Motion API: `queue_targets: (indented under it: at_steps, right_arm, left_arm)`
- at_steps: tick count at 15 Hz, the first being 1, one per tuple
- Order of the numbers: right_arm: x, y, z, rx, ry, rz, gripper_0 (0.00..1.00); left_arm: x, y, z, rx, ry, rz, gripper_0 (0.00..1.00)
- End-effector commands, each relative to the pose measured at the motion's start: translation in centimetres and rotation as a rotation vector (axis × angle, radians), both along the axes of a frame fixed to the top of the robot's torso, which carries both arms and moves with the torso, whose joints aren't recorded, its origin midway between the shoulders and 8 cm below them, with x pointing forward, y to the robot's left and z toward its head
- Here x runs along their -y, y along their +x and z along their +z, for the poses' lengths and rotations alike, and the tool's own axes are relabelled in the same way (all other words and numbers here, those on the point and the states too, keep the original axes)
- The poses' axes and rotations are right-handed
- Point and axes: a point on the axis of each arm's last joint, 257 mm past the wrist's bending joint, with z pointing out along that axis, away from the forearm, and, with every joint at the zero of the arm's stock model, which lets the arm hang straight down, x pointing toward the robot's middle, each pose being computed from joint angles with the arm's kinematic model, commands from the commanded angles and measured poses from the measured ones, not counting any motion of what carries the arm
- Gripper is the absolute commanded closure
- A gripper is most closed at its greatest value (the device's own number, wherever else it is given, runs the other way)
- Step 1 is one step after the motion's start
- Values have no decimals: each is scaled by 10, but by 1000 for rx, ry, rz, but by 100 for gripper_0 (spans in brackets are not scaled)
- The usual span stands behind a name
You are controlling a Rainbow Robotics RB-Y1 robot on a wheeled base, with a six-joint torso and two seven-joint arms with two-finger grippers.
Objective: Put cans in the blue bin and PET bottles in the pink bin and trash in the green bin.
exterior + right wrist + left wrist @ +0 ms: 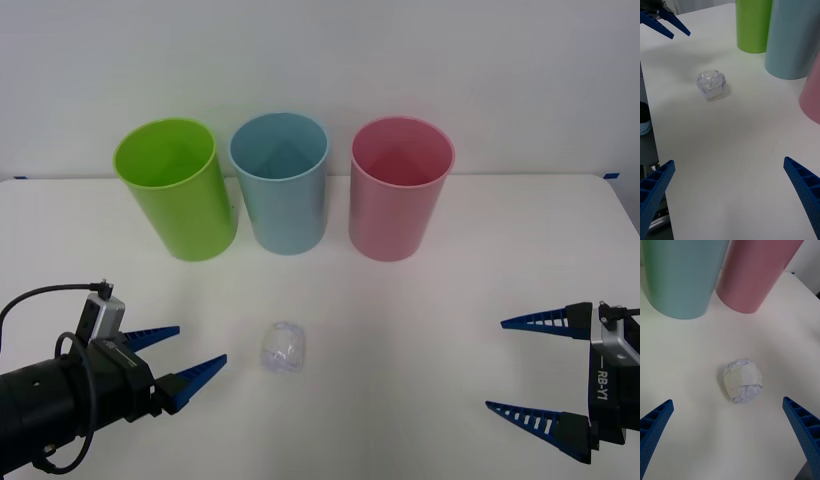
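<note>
Left hand (188,359) sits nearest the camera at the lower left of the front view, blue ribbed fingers spread wide and holding nothing; its black arm is cut off by the frame edge. Right hand (540,370) at the lower right is likewise wide apart and holding nothing, its body cropped at the frame's edge.

White bench (420,330) carries everything; its near edge is out of frame.

Three bins stand upright in a row at the far side: green bin (180,200) on the left, blue bin (283,190) in the middle, pink bin (398,195) on the right. Green and blue rims nearly touch; pink stands slightly apart. Inner walls that show are bare; the bottoms cannot be made out from this angle. In both wrist views the bins are cut off above their lower walls.

Trash (282,348), a small wad of clear whitish film, lies on the bench in front of the blue bin. It is near the left hand, just beyond the fingertips and in line with the gap between them, not touching. It lies well apart from the right hand.
</note>
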Motion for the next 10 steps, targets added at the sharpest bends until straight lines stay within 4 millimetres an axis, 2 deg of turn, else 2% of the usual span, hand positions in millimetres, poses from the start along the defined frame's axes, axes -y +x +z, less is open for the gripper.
queue_targets:
  at_steps: [1,4,7,10]
  right_arm:
    - [0,0,0,0,0,0,0]
    - [0,0,0,0,0,0,0]
    - [0,0,0,0,0,0,0]
    - [0,0,0,0,0,0,0]
  left_arm:
    - [10,6,-5,-40,7,2,0]
    - [26,7,-10,-128,4,-12,0]
    - [33,-2,-20,-217,48,-58,0]
    - [41,5,-28,-224,92,-108,0]
